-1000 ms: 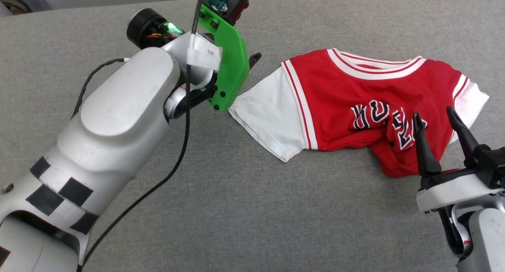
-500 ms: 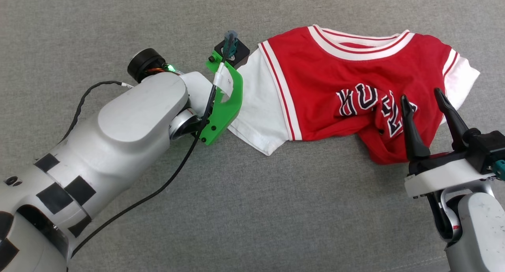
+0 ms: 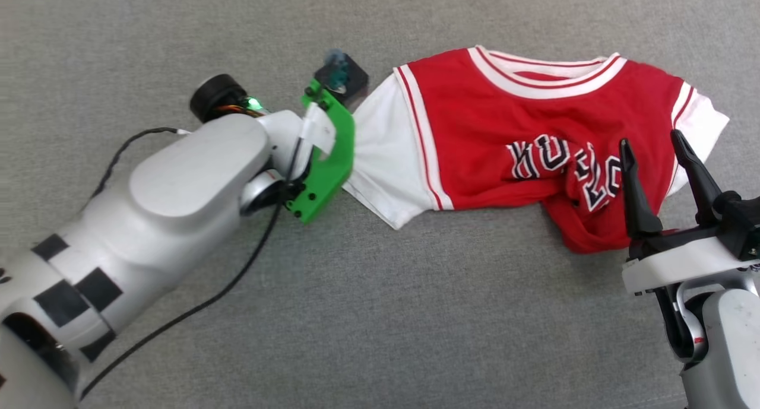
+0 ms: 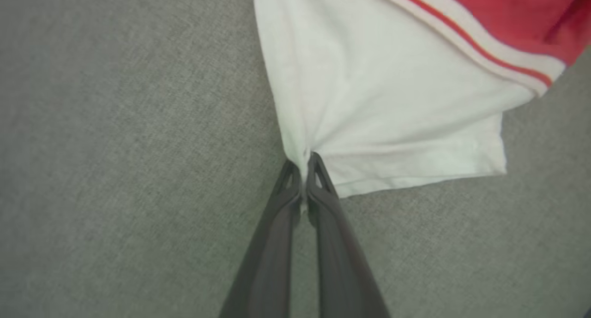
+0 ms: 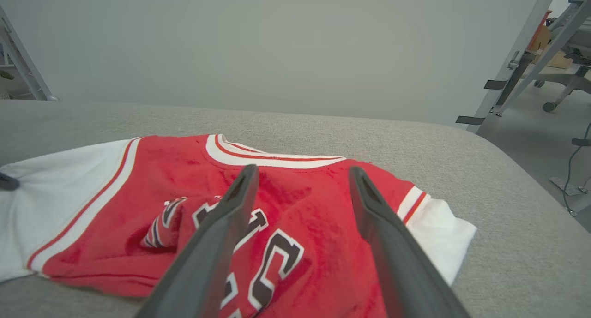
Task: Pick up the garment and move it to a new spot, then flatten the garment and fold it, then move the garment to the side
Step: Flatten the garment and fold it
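**Item:** the garment (image 3: 534, 130). It lies on the grey worktop (image 3: 380, 314), collar away from us. The chest lettering is creased and the red hem is bunched toward our right side.

**Item:** left gripper (image 4: 304, 170). It is closed tight on the hem edge of the white sleeve (image 4: 383, 101), with cloth pinched between the tips and puckers fanning out from them.

**Item:** right gripper (image 3: 650, 139). Its jaws are wide and hold nothing. It is poised well above the red cloth.

**Handling note:** we judge the pick-up half made.
- A single pinch at a sleeve edge is thin and may slip.
- We would lower the right gripper onto the bunched red cloth or the far sleeve.
- We would close it fully, then raise both sides evenly so the cloth hangs spread rather than twisted.

**Surroundings:**
- A black cable (image 3: 196, 305) trails from the left arm across the worktop and may drag.
- Metal frame legs (image 5: 508, 78) stand beyond the worktop's right edge, well apart.
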Motion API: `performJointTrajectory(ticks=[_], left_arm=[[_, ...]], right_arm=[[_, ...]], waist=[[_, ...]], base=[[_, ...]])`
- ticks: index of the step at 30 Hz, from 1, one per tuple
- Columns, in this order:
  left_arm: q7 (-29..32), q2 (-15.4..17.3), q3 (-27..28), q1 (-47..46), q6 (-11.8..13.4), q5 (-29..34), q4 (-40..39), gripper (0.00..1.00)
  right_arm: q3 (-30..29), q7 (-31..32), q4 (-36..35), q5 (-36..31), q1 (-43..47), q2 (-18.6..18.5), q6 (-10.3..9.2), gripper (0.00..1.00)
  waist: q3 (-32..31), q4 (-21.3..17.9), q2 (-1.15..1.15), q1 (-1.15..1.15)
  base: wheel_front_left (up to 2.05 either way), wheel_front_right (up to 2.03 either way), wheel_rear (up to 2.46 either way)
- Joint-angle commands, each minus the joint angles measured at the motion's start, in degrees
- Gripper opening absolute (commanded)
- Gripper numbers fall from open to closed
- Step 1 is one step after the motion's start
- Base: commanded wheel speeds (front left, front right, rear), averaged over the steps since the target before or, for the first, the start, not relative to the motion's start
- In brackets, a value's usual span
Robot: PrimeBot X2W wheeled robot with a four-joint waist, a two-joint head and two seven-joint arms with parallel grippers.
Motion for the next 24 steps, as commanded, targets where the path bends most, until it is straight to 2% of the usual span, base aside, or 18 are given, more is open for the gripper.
performJointTrajectory(ticks=[1,9,12,15,19,20,21,24], left_arm=[[-0.97,2.05,-0.07,-1.25,-0.14,-0.67,0.16,0.00],[-4.13,10.71,0.30,-0.14,-0.14,-3.43,2.23,0.00],[-5.57,14.42,0.48,2.76,0.04,-4.40,6.12,0.00],[-6.84,14.75,0.84,4.61,0.33,-5.39,8.13,0.00],[-9.54,13.54,1.15,6.45,0.60,-5.83,10.03,0.00],[-11.11,13.09,1.19,6.59,0.80,-5.27,10.39,0.68],[-12.69,12.76,1.22,6.68,1.10,-4.60,10.71,1.00],[-18.86,11.50,1.43,7.03,1.79,-2.34,11.16,1.00]], right_arm=[[-0.37,-0.27,-0.17,-0.03,0.85,-0.28,-0.03,1.00],[-1.42,-0.27,-0.15,0.11,3.00,-0.41,-0.03,1.00],[-1.84,-0.27,0.35,0.35,3.33,-0.97,-0.03,1.00],[-1.96,-0.27,0.86,0.28,3.45,-1.12,-0.03,1.00],[-2.24,-0.27,1.59,0.69,3.21,-1.65,-0.03,1.00],[-2.31,-0.27,1.85,0.84,3.02,-1.90,-0.03,1.00],[-2.36,-0.27,2.04,0.97,2.83,-2.13,-0.03,1.00],[-3.16,-0.27,2.05,1.00,2.27,-2.96,-0.03,1.00]], waist=[[-2.17,1.80,0.00,0.00],[-4.91,3.63,0.00,0.00],[-5.15,3.85,0.00,0.00],[-4.90,3.83,0.00,0.00],[-4.76,4.12,0.00,0.00],[-4.91,4.26,0.00,0.00],[-5.14,4.38,0.00,0.00],[-6.57,4.96,0.00,0.00]], base=[[0.00,0.00,0.00],[0.00,0.00,0.00],[0.00,0.00,0.00],[0.00,0.00,0.00],[0.00,0.00,0.00],[0.00,0.00,0.00],[0.00,0.00,0.00],[0.00,0.00,0.00]])
